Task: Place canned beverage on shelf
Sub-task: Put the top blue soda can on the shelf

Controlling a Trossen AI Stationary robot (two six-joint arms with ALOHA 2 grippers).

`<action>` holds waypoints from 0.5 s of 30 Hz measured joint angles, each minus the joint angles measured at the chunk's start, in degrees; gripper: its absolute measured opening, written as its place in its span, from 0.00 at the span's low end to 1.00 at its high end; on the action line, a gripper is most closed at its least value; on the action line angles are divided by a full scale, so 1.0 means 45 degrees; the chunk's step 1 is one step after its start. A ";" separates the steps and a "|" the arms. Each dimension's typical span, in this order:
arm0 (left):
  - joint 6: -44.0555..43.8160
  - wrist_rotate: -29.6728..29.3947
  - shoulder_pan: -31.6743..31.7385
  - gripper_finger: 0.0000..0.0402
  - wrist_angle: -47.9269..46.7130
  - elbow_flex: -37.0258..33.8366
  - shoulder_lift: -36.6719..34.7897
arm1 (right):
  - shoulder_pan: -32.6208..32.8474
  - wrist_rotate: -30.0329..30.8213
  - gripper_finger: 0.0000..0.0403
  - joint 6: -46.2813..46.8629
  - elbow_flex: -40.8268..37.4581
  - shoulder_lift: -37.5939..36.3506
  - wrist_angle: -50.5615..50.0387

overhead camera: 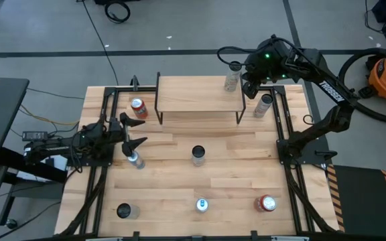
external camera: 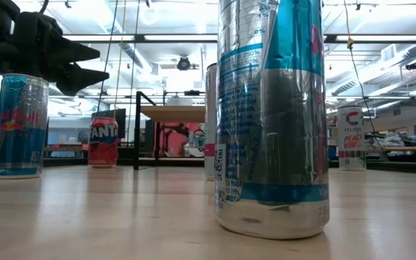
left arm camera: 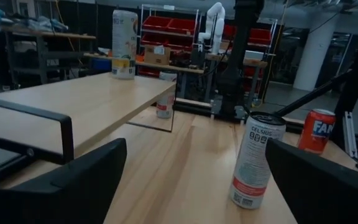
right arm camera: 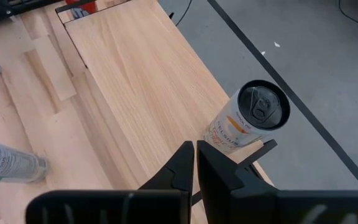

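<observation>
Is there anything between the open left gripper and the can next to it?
Nothing visible. The left gripper is open at the table's left side, and the blue can stands just beside its fingertips on bare wood. The shelf lies farther back, with one can already at its right end.

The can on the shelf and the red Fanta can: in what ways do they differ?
The can on the shelf is pale and slim; the red Fanta can is red and looks shorter. The first stands at a far corner of the shelf; the Fanta can stands lower, on the tabletop beside the shelf's other end. Both are upright.
</observation>
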 joint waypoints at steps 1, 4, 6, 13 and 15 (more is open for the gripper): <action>0.0009 0.0000 0.0000 0.99 0.0012 -0.0001 0.0000 | 0.0000 0.0000 0.07 0.0001 0.0000 0.0000 0.0000; 0.0014 0.0000 0.0000 0.99 0.0004 -0.0001 0.0000 | 0.0000 0.0000 0.07 0.0001 0.0000 0.0000 0.0000; 0.0014 0.0000 0.0000 0.99 0.0007 0.0000 0.0000 | 0.0000 0.0002 0.07 -0.0001 0.0000 0.0000 0.0000; 0.0029 0.0005 0.0000 0.99 0.0005 0.0002 0.0000 | 0.0000 0.0000 0.07 0.0004 0.0000 0.0000 0.0381; 0.0025 0.0009 0.0000 0.99 0.0007 0.0001 0.0000 | 0.0000 0.0000 0.07 0.0004 0.0000 0.0000 0.0475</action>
